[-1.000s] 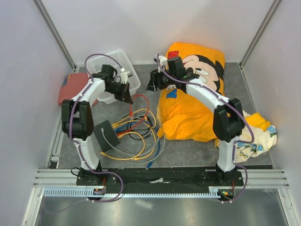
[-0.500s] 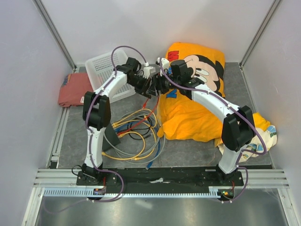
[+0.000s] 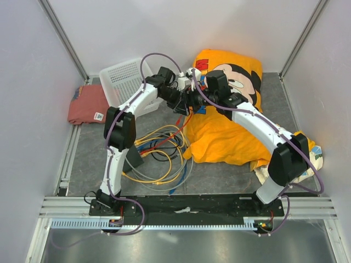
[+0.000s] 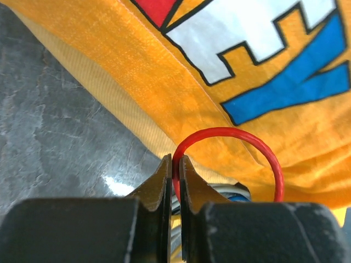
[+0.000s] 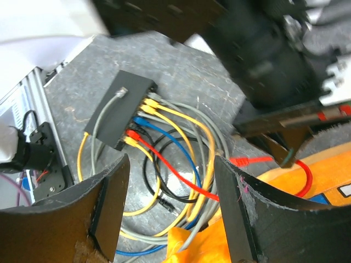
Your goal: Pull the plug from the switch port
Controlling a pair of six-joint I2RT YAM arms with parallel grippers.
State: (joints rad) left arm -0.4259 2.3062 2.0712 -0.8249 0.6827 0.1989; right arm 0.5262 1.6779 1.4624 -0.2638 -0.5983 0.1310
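Left arm reaches to far middle of table, elbow high. Left gripper pinched tight on red cable. Right arm arches in from right. Right gripper jaws spread wide, just beside left gripper.

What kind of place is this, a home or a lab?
Probably a robot test cell: left arm and right arm bolted to a rail, bare white walls, a switch with cables as props.

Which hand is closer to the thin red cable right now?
Left. The left hand is shut on the thin red cable; the right hand hovers open just beside it, gripping nothing.
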